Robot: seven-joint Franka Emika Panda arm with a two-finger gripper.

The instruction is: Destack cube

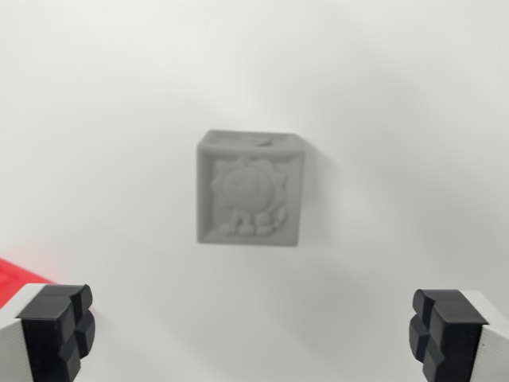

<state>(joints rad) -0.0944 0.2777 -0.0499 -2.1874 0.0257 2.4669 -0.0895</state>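
A bare test bench, probably in a robotics lab, is suggested by a plain white tabletop (119, 119) with no household clutter. A single grey cube (250, 189) with a raised flower pattern, slightly blurred, is seen on it, and a red block (17, 274) at the wrist view's left edge.

The end effector (253, 330) hangs with black-padded fingers (57, 328) spread wide, gripping nothing.
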